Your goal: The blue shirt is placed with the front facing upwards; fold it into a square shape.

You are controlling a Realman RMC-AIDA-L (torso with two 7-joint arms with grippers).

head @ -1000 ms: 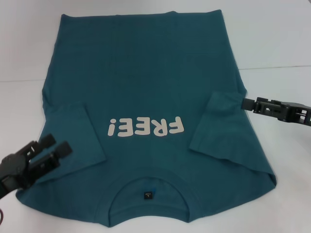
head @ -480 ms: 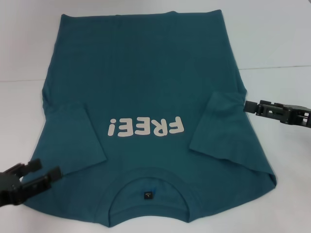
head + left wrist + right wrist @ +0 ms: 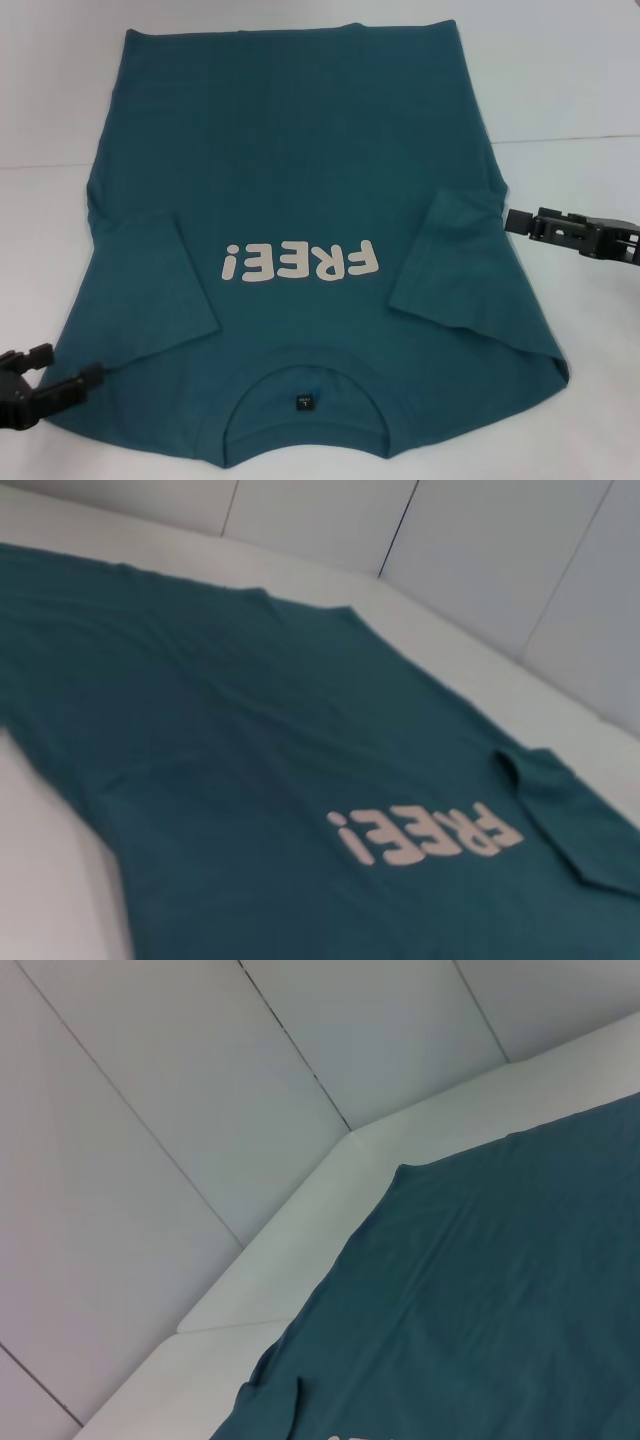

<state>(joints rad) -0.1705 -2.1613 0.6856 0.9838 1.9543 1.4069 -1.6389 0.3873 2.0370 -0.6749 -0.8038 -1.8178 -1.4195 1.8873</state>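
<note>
Flat on the white table (image 3: pixel 570 80) lay the dark teal-blue cotton T-shirt (image 3: pixel 300 150), white "FREE!" lettering (image 3: pixel 302 263) upward, both sleeves folded inward. At its left shoulder corner the left gripper (image 3: pixel 62 372) hung with fingers spread, holding nothing. Beside the right edge sat the right gripper (image 3: pixel 512 219); its fingers were open and empty.

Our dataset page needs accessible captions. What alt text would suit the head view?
A dark teal-blue short-sleeved cotton T-shirt lies front up on a white table, both sleeves folded inward, white "FREE!" lettering showing. The left tool, open, sits at the shirt's near left corner; the right tool is beside its right edge.
</note>
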